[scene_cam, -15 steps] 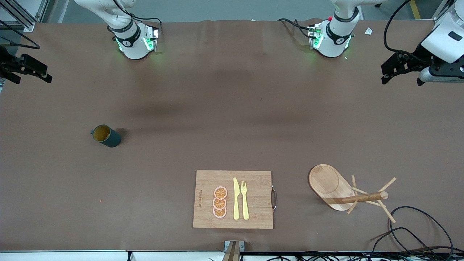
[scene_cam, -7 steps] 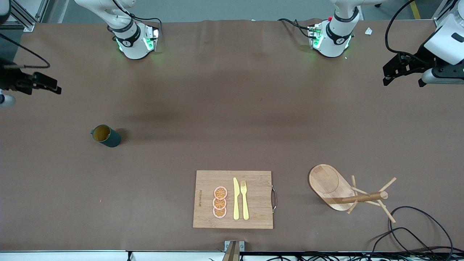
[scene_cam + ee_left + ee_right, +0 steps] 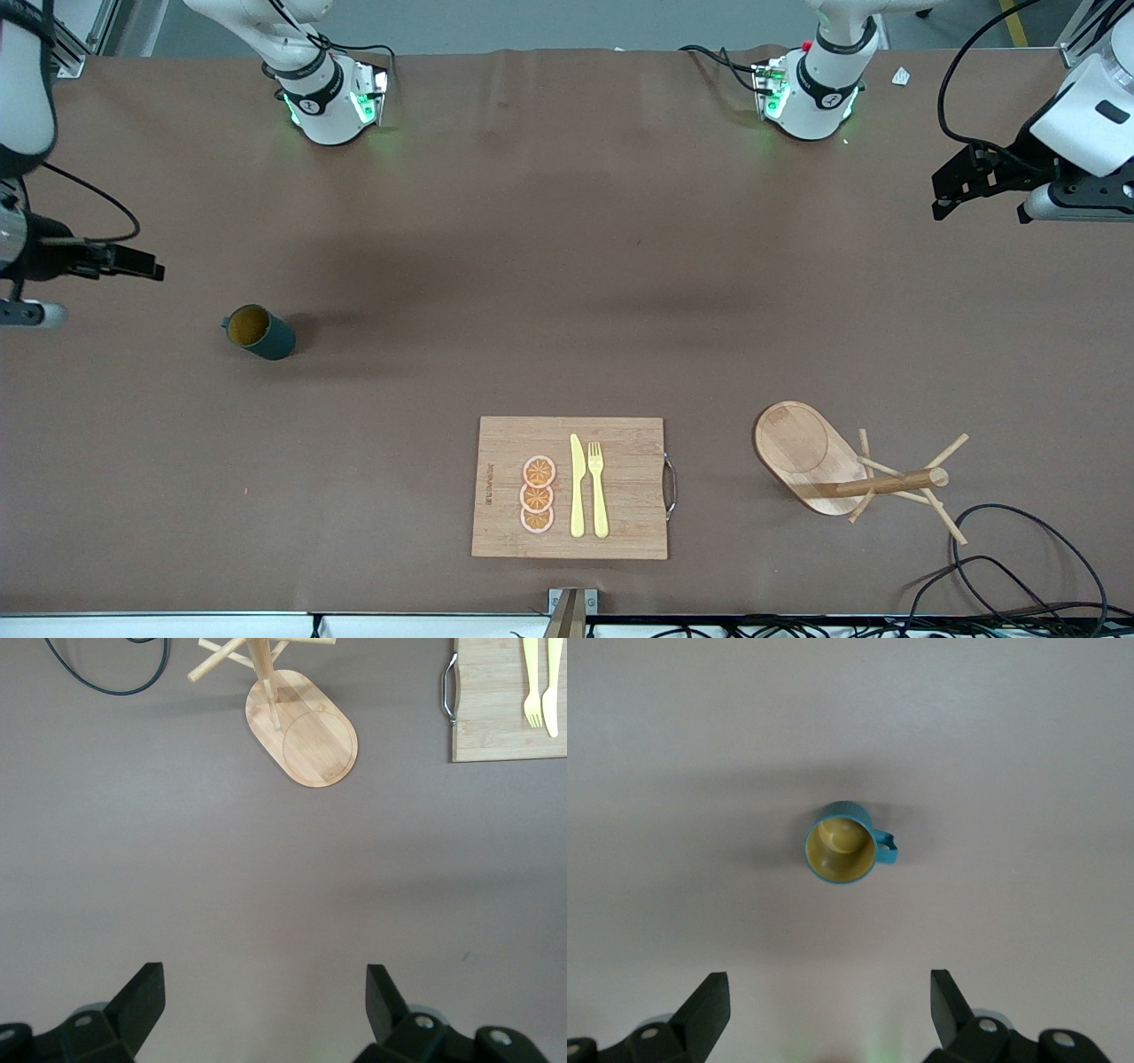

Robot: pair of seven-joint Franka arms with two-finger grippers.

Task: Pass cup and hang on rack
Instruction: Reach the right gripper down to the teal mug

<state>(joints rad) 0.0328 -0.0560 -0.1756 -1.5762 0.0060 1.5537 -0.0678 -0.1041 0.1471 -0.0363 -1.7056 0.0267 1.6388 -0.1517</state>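
The cup (image 3: 258, 332) is a dark teal mug with a mustard-yellow inside. It stands upright on the brown table toward the right arm's end. In the right wrist view the cup (image 3: 842, 842) shows from above with its small handle (image 3: 888, 848). My right gripper (image 3: 149, 268) is open and empty in the air beside the cup; its jaws (image 3: 830, 992) stand wide apart. The rack (image 3: 842, 465), a light wooden mug tree on an oval base, stands toward the left arm's end and shows in the left wrist view (image 3: 301, 722). My left gripper (image 3: 943, 195) is open and empty (image 3: 264, 988) over bare table.
A bamboo cutting board (image 3: 629, 532) with three orange slices (image 3: 538, 494), a yellow knife and a fork lies near the table's front edge, between cup and rack. Black cables (image 3: 1004, 506) loop beside the rack at the table's corner. The board's edge shows in the left wrist view (image 3: 496, 718).
My right gripper has moved in from the table's edge toward the cup. My left gripper has shifted only slightly. The cup and rack have not moved.
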